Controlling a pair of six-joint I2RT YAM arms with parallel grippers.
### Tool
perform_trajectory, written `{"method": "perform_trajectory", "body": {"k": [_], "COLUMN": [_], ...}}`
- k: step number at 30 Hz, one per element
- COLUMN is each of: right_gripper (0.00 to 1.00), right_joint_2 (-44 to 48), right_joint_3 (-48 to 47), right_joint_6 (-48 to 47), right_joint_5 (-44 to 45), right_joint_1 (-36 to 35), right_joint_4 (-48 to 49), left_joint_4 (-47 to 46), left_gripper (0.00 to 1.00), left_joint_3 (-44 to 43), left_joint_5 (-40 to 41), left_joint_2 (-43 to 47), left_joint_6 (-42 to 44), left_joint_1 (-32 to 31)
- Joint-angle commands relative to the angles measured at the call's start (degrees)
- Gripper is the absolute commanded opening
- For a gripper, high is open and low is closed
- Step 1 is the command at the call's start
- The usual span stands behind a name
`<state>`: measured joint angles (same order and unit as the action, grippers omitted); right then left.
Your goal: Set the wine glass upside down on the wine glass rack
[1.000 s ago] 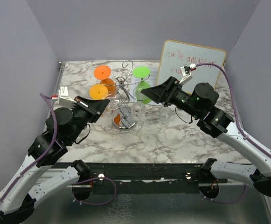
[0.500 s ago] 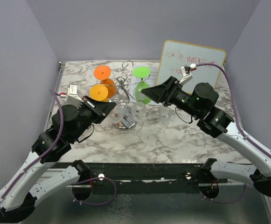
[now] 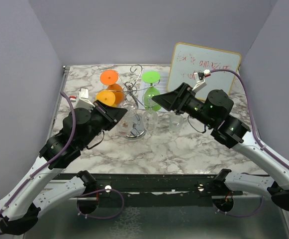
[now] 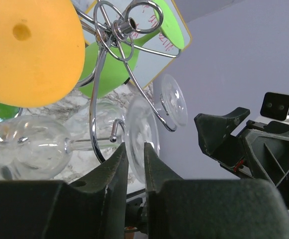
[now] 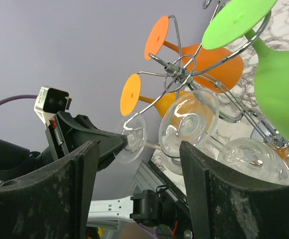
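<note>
The chrome wine glass rack (image 3: 134, 85) stands mid-table, and its hub shows in the left wrist view (image 4: 119, 27) and the right wrist view (image 5: 176, 67). My left gripper (image 3: 118, 113) (image 4: 134, 147) is shut on the foot of a clear wine glass (image 3: 131, 119) (image 4: 30, 147). The glass is upside down, its stem crossing a curled rack arm. I cannot tell whether it rests on the arm. Its foot shows in the right wrist view (image 5: 133, 138). My right gripper (image 3: 153, 99) (image 5: 138, 144) is open and empty, just right of the rack.
Orange glasses (image 3: 109, 77) and one green glass (image 3: 151, 76) hang on the rack, with another clear glass (image 5: 189, 124) beside them. A clear glass (image 3: 176, 123) stands on the table under my right arm. A whiteboard (image 3: 204, 67) leans at the back right.
My left arm has moved right and forward, bringing the clear glass in to the rack's near arm. The right arm has not moved.
</note>
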<state>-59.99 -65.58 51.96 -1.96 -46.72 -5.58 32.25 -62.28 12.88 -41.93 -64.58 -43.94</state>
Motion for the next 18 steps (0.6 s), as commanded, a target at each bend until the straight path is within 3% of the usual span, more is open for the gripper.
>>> {"method": "perform_trajectory", "body": {"k": [1,18], "right_gripper": [0.70,0.70], "right_joint_2": [1.18,2.90], "right_joint_3": [0.90,2.04], "right_joint_6": [-0.72,-2.16], "right_joint_5": [1.71,5.13], "right_joint_1": [-0.13,-0.13], "right_joint_4": [-0.83,-1.45], "left_joint_4": [-1.64,-0.87], "left_gripper": [0.22,0.59], "left_joint_3": [-0.21,-0.31], "left_joint_5": [0.59,-0.75], "left_joint_2": [0.32,2.66], "left_joint_6": [1.02,3.37], "left_joint_1": [0.03,0.03]}}
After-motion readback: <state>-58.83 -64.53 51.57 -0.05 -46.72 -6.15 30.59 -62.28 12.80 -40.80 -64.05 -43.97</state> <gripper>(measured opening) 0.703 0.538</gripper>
